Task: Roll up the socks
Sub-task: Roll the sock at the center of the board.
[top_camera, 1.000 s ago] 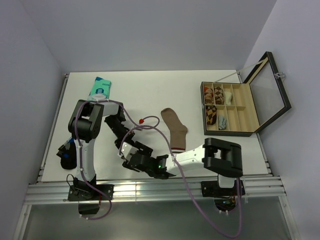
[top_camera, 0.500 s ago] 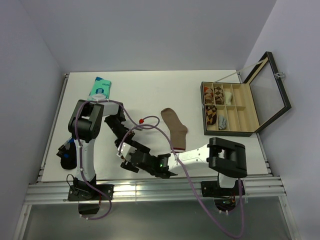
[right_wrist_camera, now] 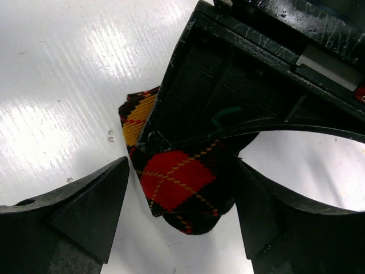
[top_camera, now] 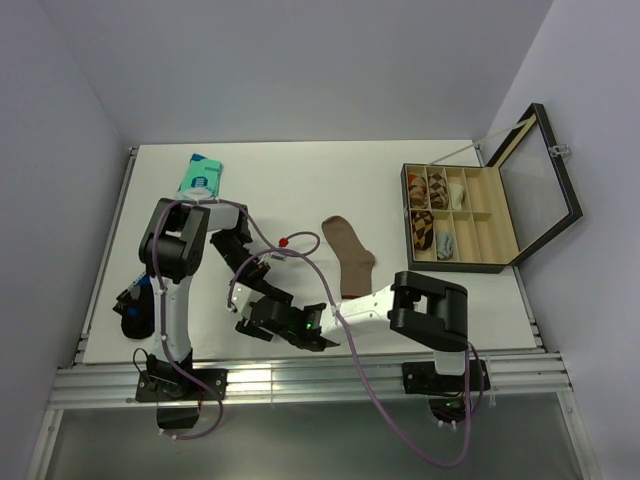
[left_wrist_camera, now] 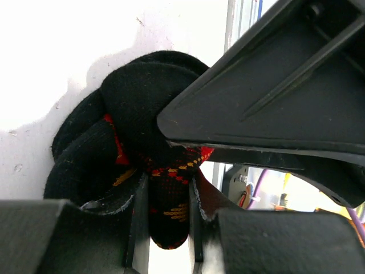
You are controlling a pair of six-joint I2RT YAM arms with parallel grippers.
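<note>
The black argyle sock (left_wrist_camera: 128,108) is bunched into a loose roll on the white table. My left gripper (left_wrist_camera: 166,228) is shut on a fold of it. In the right wrist view the sock (right_wrist_camera: 182,185) shows a red diamond. It hangs under the left gripper's body, between the spread fingers of my right gripper (right_wrist_camera: 182,166), which is open around it. In the top view both grippers meet near the front edge, the left (top_camera: 262,300) and the right (top_camera: 278,322), and they hide that sock. The tan sock (top_camera: 350,258) with its maroon cuff lies flat just right of them.
An open compartment box (top_camera: 495,262) holding several rolled socks stands at the right, its lid raised. A teal packet (top_camera: 200,175) lies at the back left. A dark object (top_camera: 131,312) sits at the left edge. Cables loop over the arms.
My right gripper has slid left along the front edge and now sits around the argyle sock held by the left gripper. The tan sock has not moved.
</note>
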